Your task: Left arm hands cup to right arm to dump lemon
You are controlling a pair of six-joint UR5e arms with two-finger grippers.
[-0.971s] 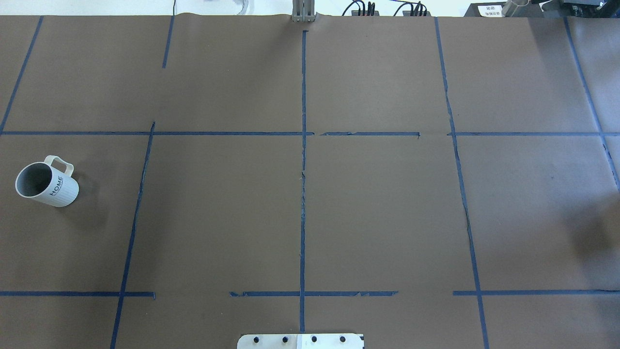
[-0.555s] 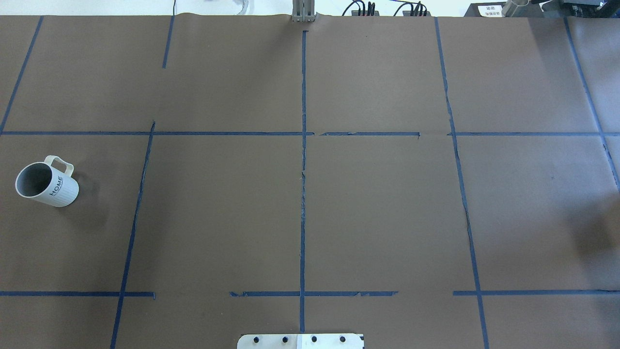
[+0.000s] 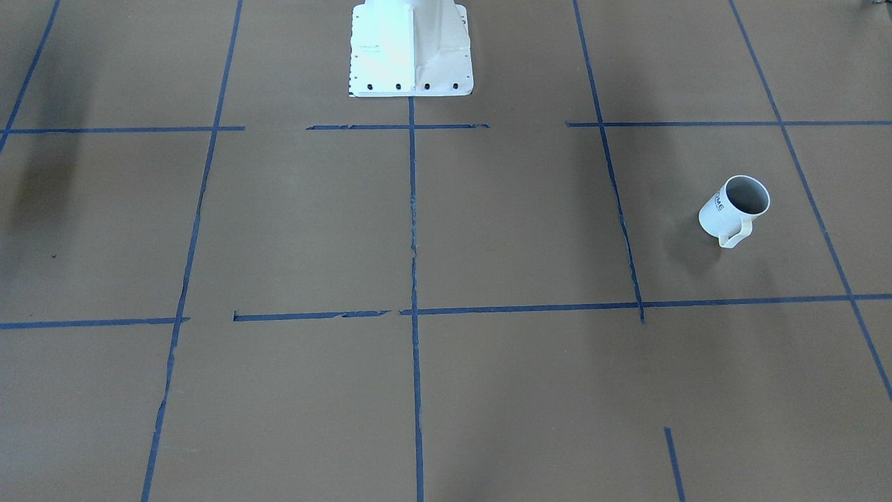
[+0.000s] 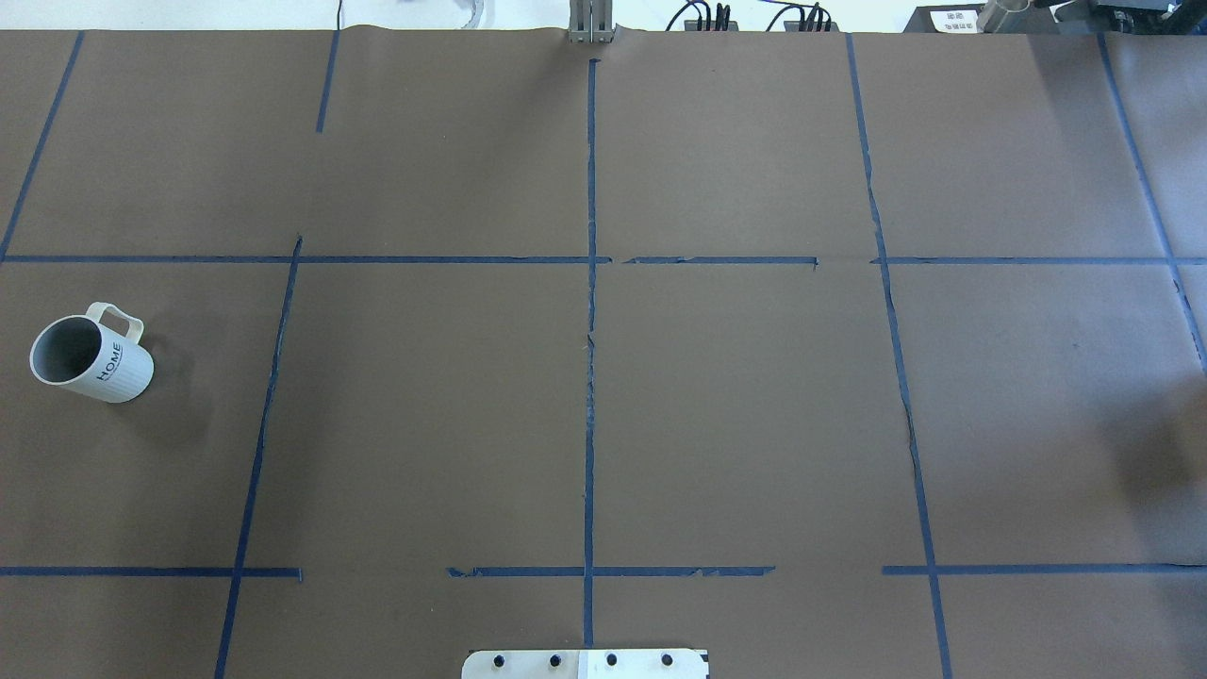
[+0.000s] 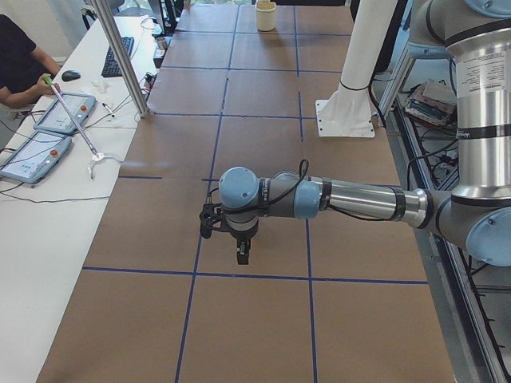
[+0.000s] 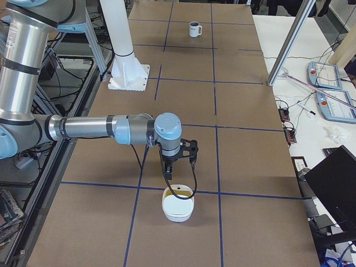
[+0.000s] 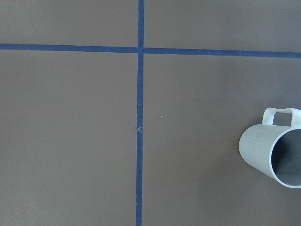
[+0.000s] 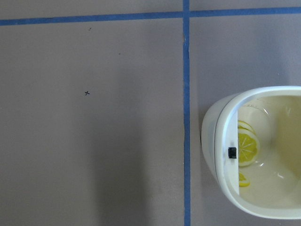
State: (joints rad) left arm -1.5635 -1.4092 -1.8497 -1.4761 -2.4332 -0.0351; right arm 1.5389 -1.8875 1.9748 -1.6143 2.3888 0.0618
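Brown taped surface (image 4: 754,396), my left arm (image 5: 351,199) and right arm (image 6: 100,128) both hang over it, and I honestly can't tell whether my left fingers (image 5: 242,255) or right fingers (image 6: 167,168) are clenched. White bowl (image 6: 178,208) sits close by the right ones; the cup (image 4: 91,358) stands upright, alone, far on my left side.

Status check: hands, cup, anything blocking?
Left hand, right hand: off the cup, open/shut unclear. Cup upright on table, untouched; no lemon visible inside. White bowl near right hand, far from cup.
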